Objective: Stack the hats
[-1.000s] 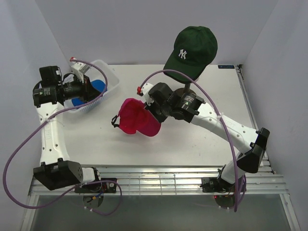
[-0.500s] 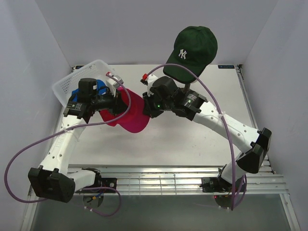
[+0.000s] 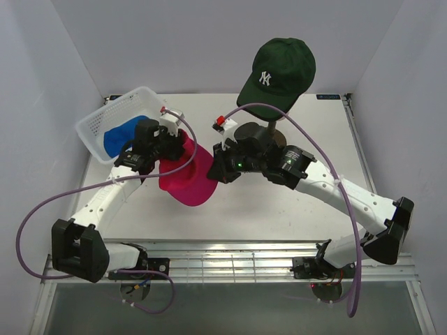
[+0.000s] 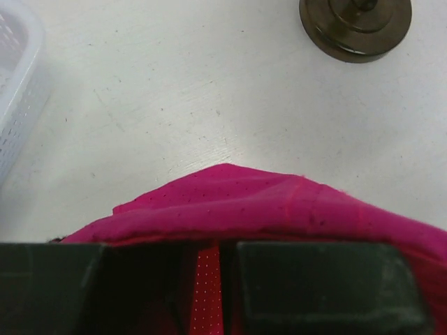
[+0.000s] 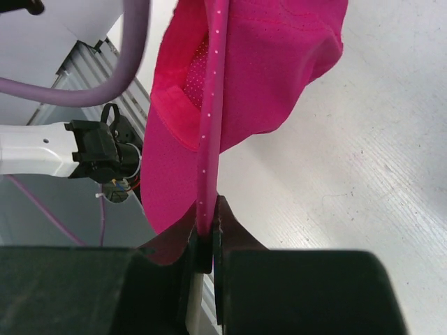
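A plain magenta hat [image 3: 187, 174] hangs over the table between my two grippers. My left gripper [image 3: 170, 148] is slightly open around its fabric from the left; in the left wrist view a magenta strip [image 4: 207, 283] runs between the left gripper's [image 4: 209, 248] fingers. My right gripper [image 3: 215, 167] is shut on the hat's rim [image 5: 209, 139], pinched thin between the right gripper's [image 5: 209, 234] fingers. A dark green hat [image 3: 278, 73] with a white NY logo sits high at the back. A bright blue hat [image 3: 122, 134] lies in the basket.
The white mesh basket [image 3: 112, 112] stands tilted at the back left, its wall [image 4: 14, 91] close to my left wrist. The dark round stand base [image 4: 355, 24] rests on the table behind the magenta hat. Purple cables loop over both arms.
My left arm swung from the basket to the magenta hat and opened slightly. The basket shifted back and left. The right gripper carried the hat slightly left.
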You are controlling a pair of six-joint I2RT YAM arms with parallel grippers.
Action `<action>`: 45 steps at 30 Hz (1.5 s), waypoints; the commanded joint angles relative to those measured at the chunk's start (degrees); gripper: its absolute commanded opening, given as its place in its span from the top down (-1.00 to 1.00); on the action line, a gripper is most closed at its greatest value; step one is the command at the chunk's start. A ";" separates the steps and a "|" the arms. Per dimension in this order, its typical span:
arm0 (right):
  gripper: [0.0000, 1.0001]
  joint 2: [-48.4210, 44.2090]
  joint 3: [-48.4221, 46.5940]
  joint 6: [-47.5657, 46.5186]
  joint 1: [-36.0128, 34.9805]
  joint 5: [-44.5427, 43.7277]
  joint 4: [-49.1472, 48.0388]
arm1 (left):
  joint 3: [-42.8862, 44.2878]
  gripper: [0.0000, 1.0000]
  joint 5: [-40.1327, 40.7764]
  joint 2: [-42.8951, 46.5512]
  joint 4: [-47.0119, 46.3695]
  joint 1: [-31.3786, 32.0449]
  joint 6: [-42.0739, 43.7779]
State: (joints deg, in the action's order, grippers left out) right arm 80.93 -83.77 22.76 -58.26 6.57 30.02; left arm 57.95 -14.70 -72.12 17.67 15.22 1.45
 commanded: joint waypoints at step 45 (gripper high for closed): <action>0.85 0.81 -12.56 -34.71 3.42 5.21 -1.98 | 39.61 -0.30 -39.61 -1.62 38.57 3.06 35.45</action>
State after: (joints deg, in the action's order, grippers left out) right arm 82.37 -92.97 -9.93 -54.72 9.85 32.36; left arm 98.28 -51.33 -75.37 53.23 17.98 32.58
